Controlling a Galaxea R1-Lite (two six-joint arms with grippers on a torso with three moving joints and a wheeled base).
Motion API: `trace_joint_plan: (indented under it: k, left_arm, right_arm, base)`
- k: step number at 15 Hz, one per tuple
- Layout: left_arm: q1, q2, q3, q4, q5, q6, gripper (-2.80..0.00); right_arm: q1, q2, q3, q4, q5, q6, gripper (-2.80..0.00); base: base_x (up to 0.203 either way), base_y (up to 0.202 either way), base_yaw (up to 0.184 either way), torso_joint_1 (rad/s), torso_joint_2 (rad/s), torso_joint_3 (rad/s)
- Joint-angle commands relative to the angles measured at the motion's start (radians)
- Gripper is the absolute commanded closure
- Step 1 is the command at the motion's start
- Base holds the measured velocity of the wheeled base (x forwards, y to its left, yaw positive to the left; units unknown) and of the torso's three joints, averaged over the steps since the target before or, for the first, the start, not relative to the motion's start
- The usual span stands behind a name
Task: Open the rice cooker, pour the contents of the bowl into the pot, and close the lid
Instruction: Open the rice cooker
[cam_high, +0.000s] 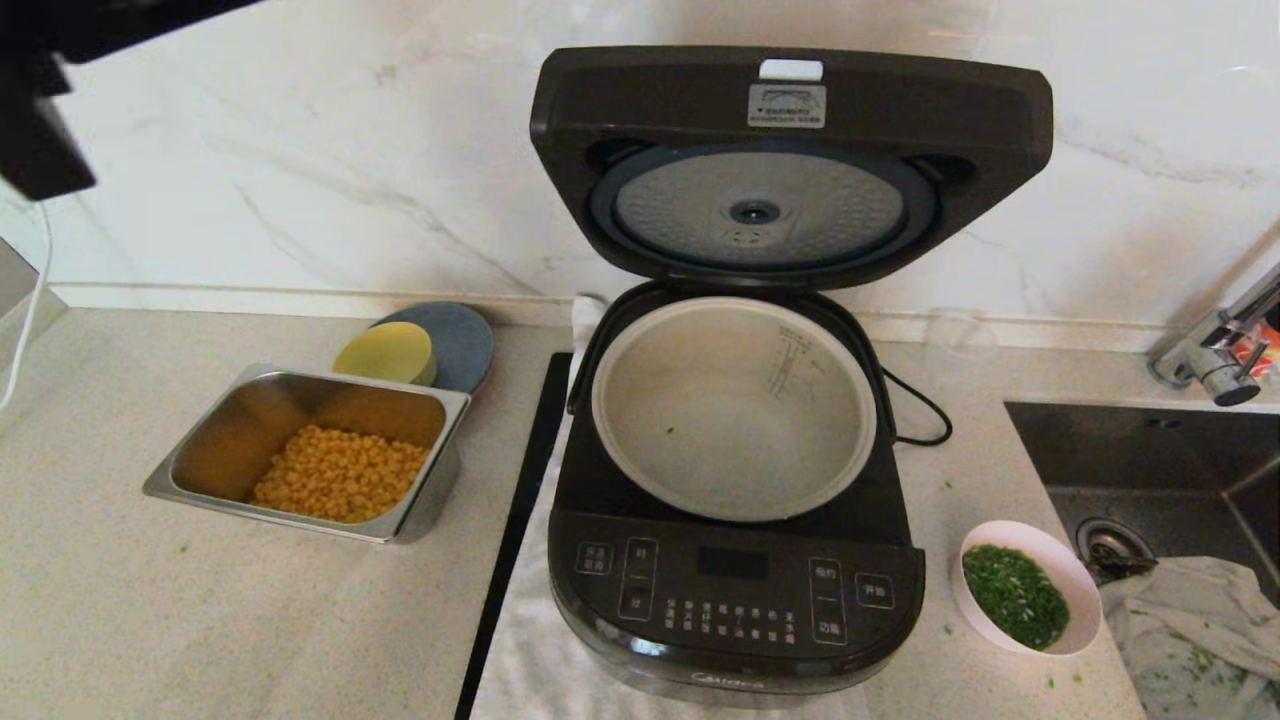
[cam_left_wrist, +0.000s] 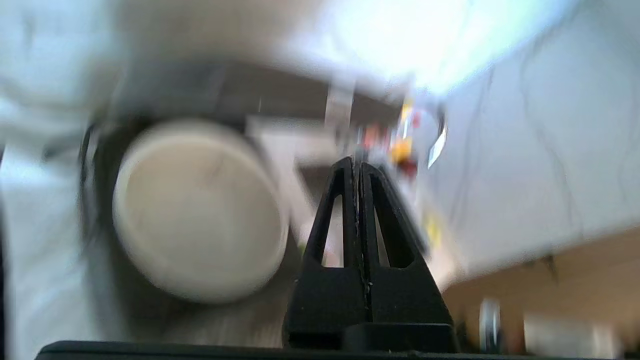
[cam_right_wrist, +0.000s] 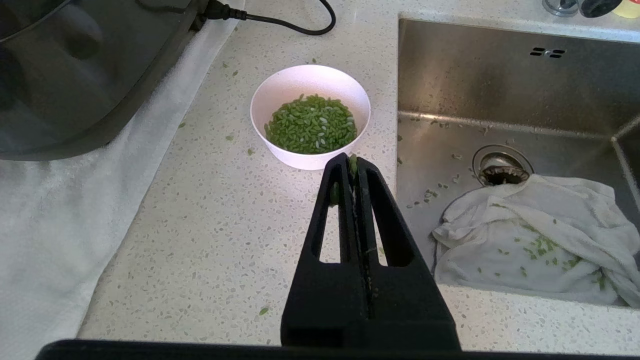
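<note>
The rice cooker (cam_high: 735, 590) stands in the middle of the counter with its lid (cam_high: 790, 160) swung up against the wall. The grey-beige pot (cam_high: 735, 410) inside looks nearly bare. The white bowl (cam_high: 1030, 588) (cam_right_wrist: 310, 117) sits right of the cooker, beside the sink, and holds the contents of the bowl (cam_right_wrist: 311, 124), chopped green bits. My right gripper (cam_right_wrist: 354, 159) hovers shut just short of the bowl's near side, a few green bits stuck at its tips. My left gripper (cam_left_wrist: 358, 161) is shut and empty, raised left of the cooker, the pot (cam_left_wrist: 197, 210) blurred beyond it.
A steel tray (cam_high: 190, 470) of corn and a yellow dish (cam_high: 385, 352) on a blue-grey plate sit left of the cooker. The sink (cam_high: 1160, 450) with a crumpled white cloth (cam_right_wrist: 535, 240) lies at the right. A power cord (cam_high: 915, 410) runs behind the cooker. Green bits are scattered on the counter.
</note>
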Motion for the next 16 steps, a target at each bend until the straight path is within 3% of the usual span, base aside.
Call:
trace_joint_plan:
  k: [1, 4, 7, 12, 16]
  left_arm:
    - [0.000, -0.120, 0.071, 0.179, -0.073, -0.005, 0.00]
    - [0.000, -0.121, 0.244, 0.278, -0.156, -0.002, 0.00]
    - [0.000, -0.024, 0.319, 0.176, -0.176, -0.009, 0.00]
    - [-0.024, 0.154, 0.262, -0.034, -0.181, -0.036, 0.00]
    - [-0.042, 0.242, 0.153, -0.073, -0.176, -0.041, 0.00]
  right_arm:
    - [0.000, 0.000, 0.000, 0.000, 0.000, 0.000, 0.00]
    - [0.000, 0.000, 0.000, 0.000, 0.000, 0.000, 0.00]
    - [0.000, 0.000, 0.000, 0.000, 0.000, 0.000, 0.00]
    - [0.000, 0.000, 0.000, 0.000, 0.000, 0.000, 0.00]
    - [0.000, 0.000, 0.000, 0.000, 0.000, 0.000, 0.00]
  base:
    - [0.000, 0.000, 0.000, 0.000, 0.00, 0.000]
    - [0.000, 0.000, 0.000, 0.000, 0.00, 0.000]
    - [0.000, 0.000, 0.000, 0.000, 0.00, 0.000]
    - [0.000, 0.000, 0.000, 0.000, 0.00, 0.000]
    - [0.000, 0.000, 0.000, 0.000, 0.00, 0.000]
